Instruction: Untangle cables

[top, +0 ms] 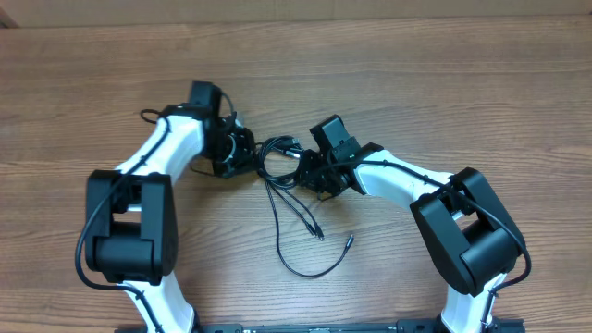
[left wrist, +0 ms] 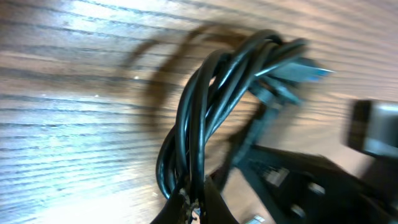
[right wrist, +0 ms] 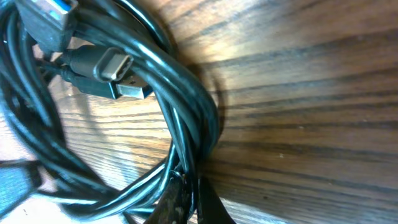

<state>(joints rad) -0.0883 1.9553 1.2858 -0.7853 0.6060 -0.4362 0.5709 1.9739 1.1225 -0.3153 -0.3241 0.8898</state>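
The cables (top: 276,159) lie bunched in a small coil at the middle of the table (top: 462,74), stretched between the two grippers. From the coil several loose ends trail toward the robot's base, one curving round in a wide loop, all flat on the wood.

The left gripper (top: 242,151) is at the coil's left edge. In its wrist view its fingertips (left wrist: 193,208) are pinched tight on a bundle of strands (left wrist: 199,106) that rises from them in a twisted loop. A blue-tipped plug (left wrist: 308,71) sticks out at the top. The dark blurred block to the right may be the other gripper, though the view is too soft to be sure.

The right gripper (top: 313,168) is at the coil's right edge. Its jaws are likewise clamped on the cables (right wrist: 186,124), which arch over its fingertips (right wrist: 186,199). A silver-tipped flat plug (right wrist: 115,68) lies across the strands just above.

The table is brown wood grain with glare in both wrist views. Nothing of the room shows beyond it.
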